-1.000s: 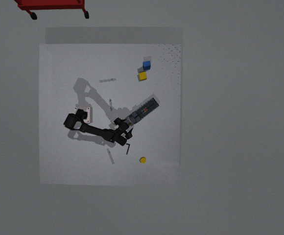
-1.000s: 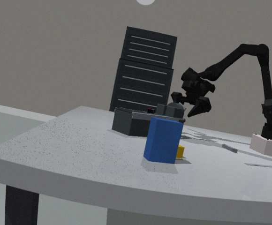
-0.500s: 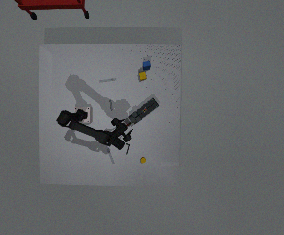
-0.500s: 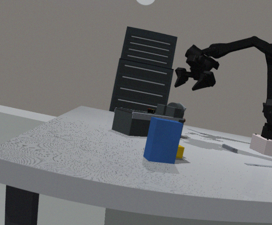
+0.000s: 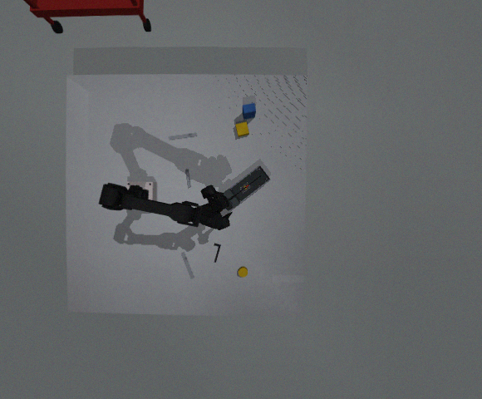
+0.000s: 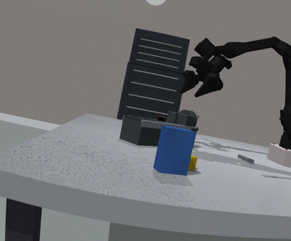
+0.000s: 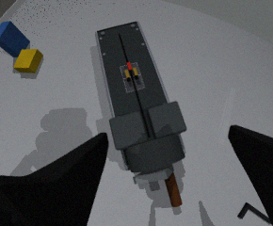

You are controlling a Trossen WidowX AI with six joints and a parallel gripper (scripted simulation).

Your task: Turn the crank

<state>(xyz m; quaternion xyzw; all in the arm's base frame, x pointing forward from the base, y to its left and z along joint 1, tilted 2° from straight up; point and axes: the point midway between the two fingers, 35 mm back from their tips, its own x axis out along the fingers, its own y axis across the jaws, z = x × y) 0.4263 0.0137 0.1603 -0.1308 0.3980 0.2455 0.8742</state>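
Note:
The dark grey machine (image 5: 258, 174) (image 6: 130, 130) (image 7: 152, 89) lies on the table. Its slide's red pointer (image 7: 129, 66) stands at the slot between the two sides. The brass zero marks, left (image 7: 127, 74) and right (image 7: 136, 72), show just nearer the crank end; the pointer looks slightly beyond them toward the far end, though the slanted view makes exact level hard to tell. The crank's brown handle (image 7: 173, 189) (image 6: 196, 128) sticks out at the near end, touched by nothing. My gripper (image 6: 188, 94) (image 7: 169, 135) is wide open and empty, raised above the crank end.
A blue block (image 5: 248, 110) (image 6: 175, 150) (image 7: 11, 39) and a yellow cube (image 5: 242, 129) (image 6: 192, 162) (image 7: 28, 60) stand beside the machine. A black hex key (image 5: 218, 252) (image 7: 248, 207) and a yellow round piece (image 5: 243, 272) lie on the other side.

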